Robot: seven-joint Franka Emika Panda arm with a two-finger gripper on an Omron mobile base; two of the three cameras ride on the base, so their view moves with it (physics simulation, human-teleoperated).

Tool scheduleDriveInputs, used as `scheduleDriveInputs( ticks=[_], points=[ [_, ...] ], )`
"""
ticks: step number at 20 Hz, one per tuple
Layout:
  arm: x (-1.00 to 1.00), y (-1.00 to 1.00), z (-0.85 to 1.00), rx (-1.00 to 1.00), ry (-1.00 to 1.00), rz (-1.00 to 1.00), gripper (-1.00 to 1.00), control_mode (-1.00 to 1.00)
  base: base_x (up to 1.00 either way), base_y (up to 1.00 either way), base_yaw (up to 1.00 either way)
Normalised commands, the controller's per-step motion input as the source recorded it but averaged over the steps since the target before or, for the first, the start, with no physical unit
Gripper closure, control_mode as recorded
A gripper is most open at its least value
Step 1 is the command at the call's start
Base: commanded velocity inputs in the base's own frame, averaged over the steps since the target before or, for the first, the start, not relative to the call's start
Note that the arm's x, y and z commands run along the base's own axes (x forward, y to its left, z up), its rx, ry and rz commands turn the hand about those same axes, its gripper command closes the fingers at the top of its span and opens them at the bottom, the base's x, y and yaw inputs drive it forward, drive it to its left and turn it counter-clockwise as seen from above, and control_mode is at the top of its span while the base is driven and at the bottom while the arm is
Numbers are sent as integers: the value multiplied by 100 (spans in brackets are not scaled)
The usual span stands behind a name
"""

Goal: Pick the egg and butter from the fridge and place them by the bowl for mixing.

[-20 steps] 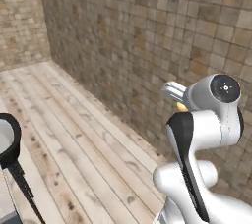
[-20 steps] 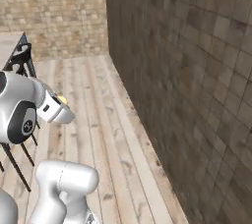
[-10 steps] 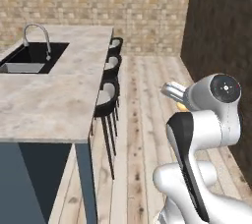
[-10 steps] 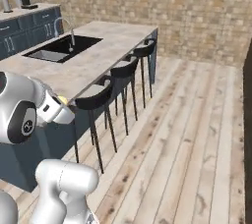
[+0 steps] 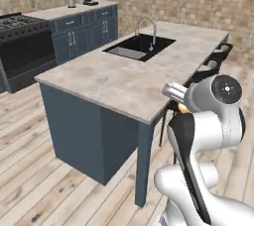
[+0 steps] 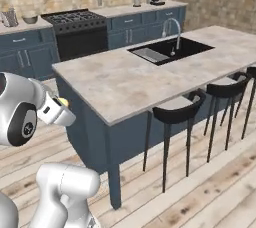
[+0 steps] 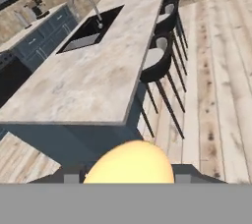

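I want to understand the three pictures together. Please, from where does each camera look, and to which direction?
Left base view: behind the arm, to its left, facing the island and sink; the arm rises at lower right.
Right base view: behind, to the right, facing the island and stools; the arm rises at lower left.
Hand view: on the hand, looking down along the end effector, which holds the egg, toward the island's corner.
All three share the island, sink and faucet.
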Motion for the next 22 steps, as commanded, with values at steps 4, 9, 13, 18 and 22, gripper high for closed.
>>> scheduleDriveInputs(
  ticks=[4, 9, 13, 18, 22],
  points=[
    [0, 0, 0, 0, 0, 0, 100, 100, 0, 0, 96],
    [0, 0, 0, 0, 0, 0, 100, 100, 0, 0, 90],
    [0, 0, 0, 0, 0, 0, 100, 100, 2, 1, 76],
    [0, 0, 0, 0, 0, 0, 100, 100, 79, 0, 8],
    [0, 0, 0, 0, 0, 0, 100, 100, 100, -3, -8]
  ],
)
